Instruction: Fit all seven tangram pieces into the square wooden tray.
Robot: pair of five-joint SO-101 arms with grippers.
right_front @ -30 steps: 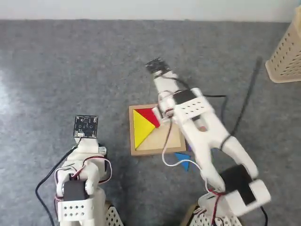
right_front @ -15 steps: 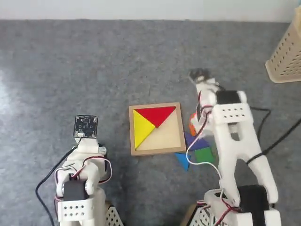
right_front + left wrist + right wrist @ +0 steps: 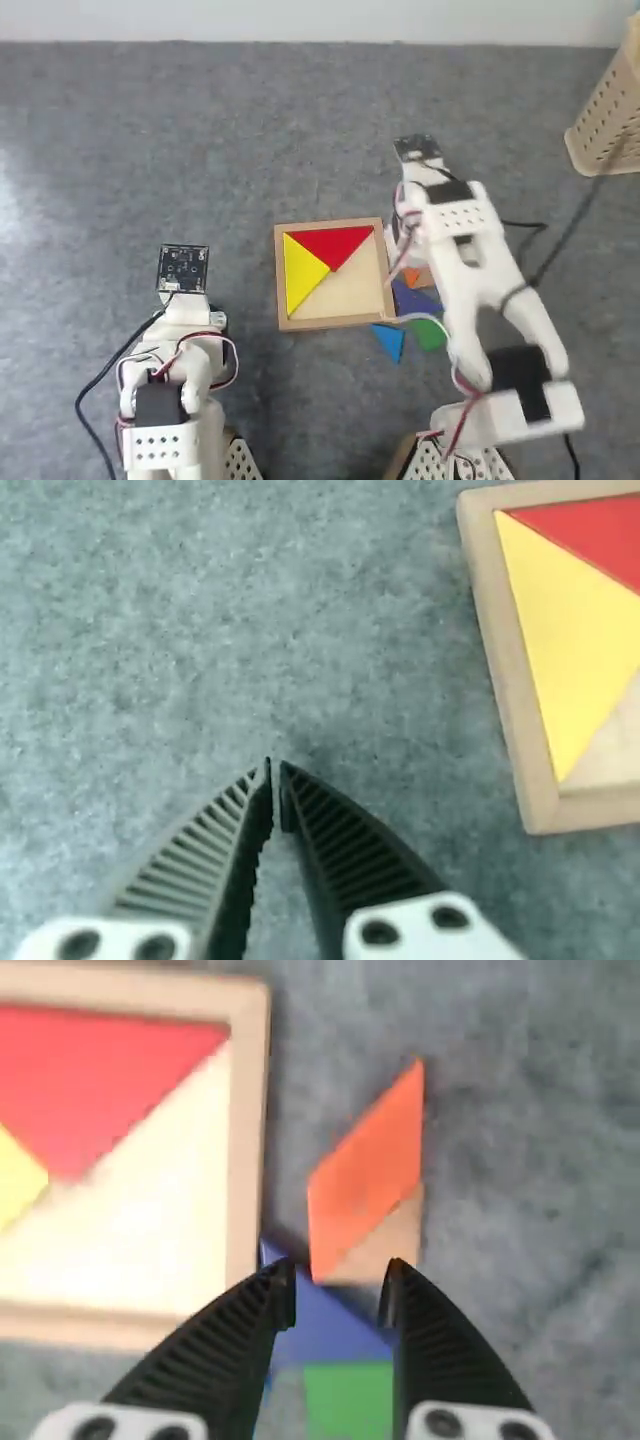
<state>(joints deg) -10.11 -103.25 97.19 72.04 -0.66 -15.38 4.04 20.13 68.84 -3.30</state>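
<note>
— Tray position?
— The square wooden tray lies flat on the grey carpeted table, between the two arms and nearer the right one.

— Contents?
— Two pieces seated: a red triangular piece along the far edge, and a yellow triangular piece along the side toward the left arm. They meet along one slanted edge. The remaining floor is bare wood.

— Loose pieces?
— All are beside the tray, under the right arm: an orange parallelogram piece, a dark blue piece, a green piece and a blue triangular piece off the tray's near corner.

— Right gripper?
— The right gripper is low over the orange parallelogram's end, fingers parted and holding nothing.

— Left gripper?
— The left gripper is over bare table beside the tray, fingers closed together and empty.

— Other items?
— A cream perforated basket stands at the far edge.
</note>
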